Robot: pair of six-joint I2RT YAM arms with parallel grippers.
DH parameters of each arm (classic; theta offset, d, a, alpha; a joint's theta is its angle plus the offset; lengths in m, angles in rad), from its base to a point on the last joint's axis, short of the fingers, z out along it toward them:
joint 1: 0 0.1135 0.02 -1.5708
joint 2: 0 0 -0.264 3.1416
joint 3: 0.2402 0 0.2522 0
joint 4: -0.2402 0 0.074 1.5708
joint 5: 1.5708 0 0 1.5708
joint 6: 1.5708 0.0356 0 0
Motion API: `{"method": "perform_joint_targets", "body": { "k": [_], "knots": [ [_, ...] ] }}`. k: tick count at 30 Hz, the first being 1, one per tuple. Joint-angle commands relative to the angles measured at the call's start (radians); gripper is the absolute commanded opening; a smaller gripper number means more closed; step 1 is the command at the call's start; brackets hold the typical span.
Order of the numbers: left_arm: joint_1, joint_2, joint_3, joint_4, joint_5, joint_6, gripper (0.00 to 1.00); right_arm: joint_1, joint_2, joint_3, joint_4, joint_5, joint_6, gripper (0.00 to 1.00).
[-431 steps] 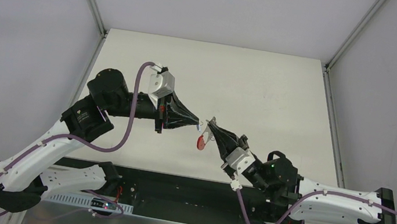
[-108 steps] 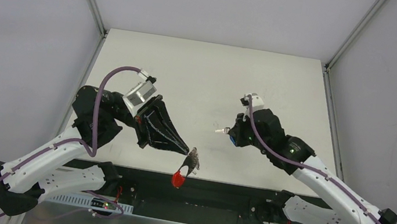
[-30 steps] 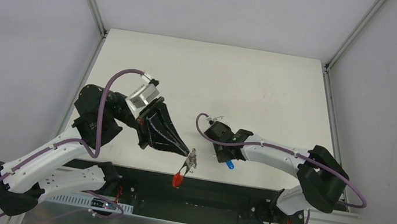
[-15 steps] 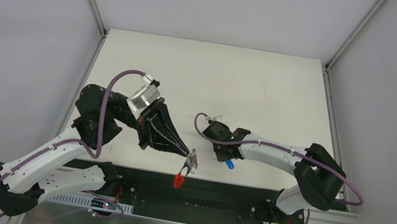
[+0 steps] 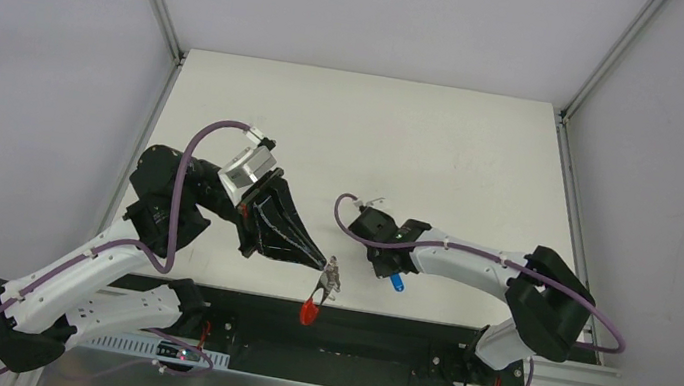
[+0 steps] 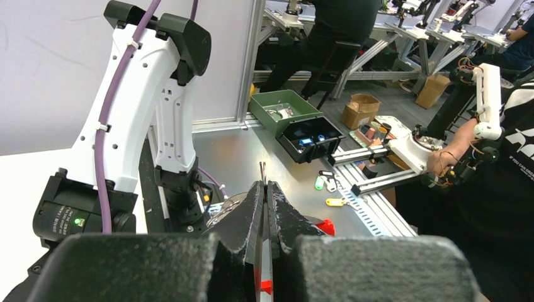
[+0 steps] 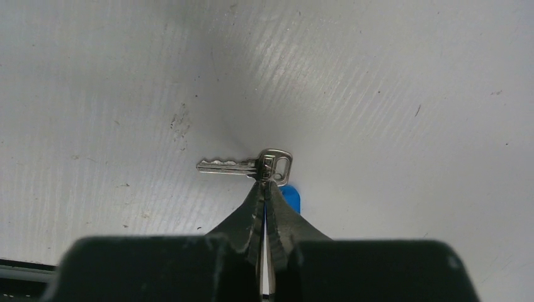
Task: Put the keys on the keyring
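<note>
The keys show in the right wrist view: a small metal key (image 7: 242,165) lies flat on the white table, with its blue tag (image 7: 291,197) just behind it. My right gripper (image 7: 264,182) is shut, its tips pinching the key's head. From above only the blue tag (image 5: 396,283) shows beside the right gripper (image 5: 385,269). My left gripper (image 5: 322,263) is shut on the keyring (image 5: 333,278), held over the table's near edge. The red strip (image 5: 308,312) hangs below the rings. A wire ring (image 6: 262,171) sticks out past the left gripper (image 6: 265,186).
The right arm (image 5: 470,262) stretches low across the table's front. Its white links fill only the left part of the left wrist view. A green bin (image 6: 283,112) and loose coloured tags (image 6: 334,202) lie on a metal bench beyond the table.
My right gripper has closed its jaws on the key's head at the table surface. The left arm and the keyring have moved toward the table's near edge.
</note>
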Motion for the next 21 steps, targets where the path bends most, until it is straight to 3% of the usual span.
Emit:
{"method": "perform_joint_targets", "body": {
  "k": [1, 5, 21],
  "knots": [
    [-0.008, -0.015, 0.018, 0.036, 0.011, 0.026, 0.0, 0.005, 0.002, 0.034, -0.04, 0.044, 0.01, 0.0],
    [-0.008, -0.018, 0.016, 0.035, 0.009, 0.026, 0.0, 0.004, -0.047, 0.02, -0.026, 0.054, 0.023, 0.0],
    [-0.008, -0.027, 0.019, 0.037, 0.009, 0.029, 0.0, -0.006, -0.593, -0.01, 0.015, -0.035, 0.01, 0.0]
  ]
}}
